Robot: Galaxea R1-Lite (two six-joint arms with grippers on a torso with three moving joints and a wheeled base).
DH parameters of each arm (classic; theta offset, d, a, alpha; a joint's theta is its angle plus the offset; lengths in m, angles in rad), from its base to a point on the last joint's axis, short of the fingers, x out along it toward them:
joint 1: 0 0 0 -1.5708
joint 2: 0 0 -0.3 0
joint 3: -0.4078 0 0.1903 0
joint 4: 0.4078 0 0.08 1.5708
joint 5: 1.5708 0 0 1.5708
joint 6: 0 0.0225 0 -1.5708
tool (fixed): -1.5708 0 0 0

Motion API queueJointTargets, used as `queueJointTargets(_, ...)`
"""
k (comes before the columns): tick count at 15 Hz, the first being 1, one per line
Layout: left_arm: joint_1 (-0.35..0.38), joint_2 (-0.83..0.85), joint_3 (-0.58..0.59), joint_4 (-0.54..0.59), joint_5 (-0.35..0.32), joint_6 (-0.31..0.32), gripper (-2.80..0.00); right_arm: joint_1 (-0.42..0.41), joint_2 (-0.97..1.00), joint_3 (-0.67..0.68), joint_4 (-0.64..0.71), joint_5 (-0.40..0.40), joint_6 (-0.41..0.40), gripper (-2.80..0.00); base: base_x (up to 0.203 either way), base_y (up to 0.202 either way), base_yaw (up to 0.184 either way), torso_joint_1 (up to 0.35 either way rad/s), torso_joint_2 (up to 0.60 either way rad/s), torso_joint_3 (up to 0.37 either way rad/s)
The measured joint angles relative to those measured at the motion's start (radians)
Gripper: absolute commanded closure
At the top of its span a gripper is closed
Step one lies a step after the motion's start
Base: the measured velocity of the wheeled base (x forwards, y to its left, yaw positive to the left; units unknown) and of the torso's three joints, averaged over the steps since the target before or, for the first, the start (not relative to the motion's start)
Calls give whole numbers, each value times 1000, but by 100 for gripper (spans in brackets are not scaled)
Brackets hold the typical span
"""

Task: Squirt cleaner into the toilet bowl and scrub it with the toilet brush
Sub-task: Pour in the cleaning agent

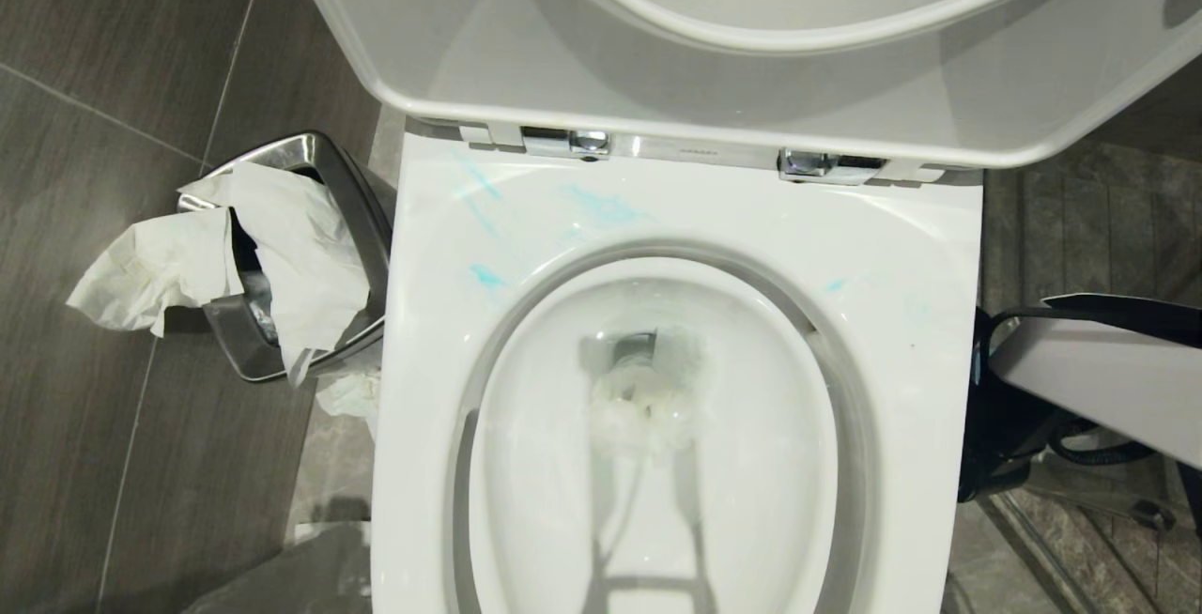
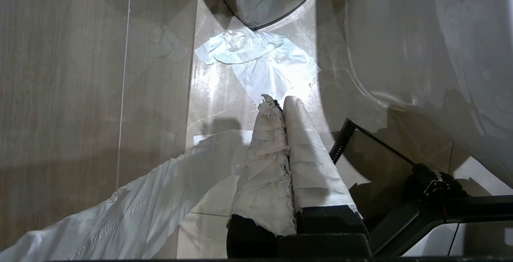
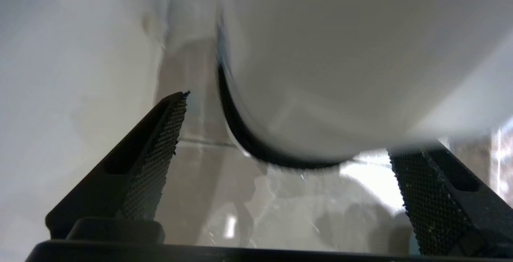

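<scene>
The toilet bowl (image 1: 901,248) is white, with its seat and lid (image 1: 657,60) raised. Turquoise cleaner (image 1: 488,276) shows as thin smears on the back of the flat rim. Soggy white tissue (image 1: 643,403) floats in the bowl's water. The toilet brush is out of view. My right arm (image 1: 1099,379) hangs low beside the bowl's right side. My right gripper (image 3: 288,125) is open and holds nothing, close to the toilet's curved white outer wall (image 3: 340,73). My left gripper (image 2: 280,99) is shut, its fingers (image 2: 308,154) wrapped in white paper, pointing at the floor.
A small steel waste bin (image 1: 352,191) stuffed with white tissue stands against the bowl's left side. Tissue sheets (image 2: 260,61) lie on the floor tiles near the toilet base, and a long strip (image 2: 120,210) trails by the left gripper. Dark tiled floor surrounds the toilet.
</scene>
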Motion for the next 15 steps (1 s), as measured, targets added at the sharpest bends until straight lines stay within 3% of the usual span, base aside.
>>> queueJointTargets(15,0,0,0,0,0,-1,0,-44,63,-200,0,82,-68,-280,0,0,0,0,0,0)
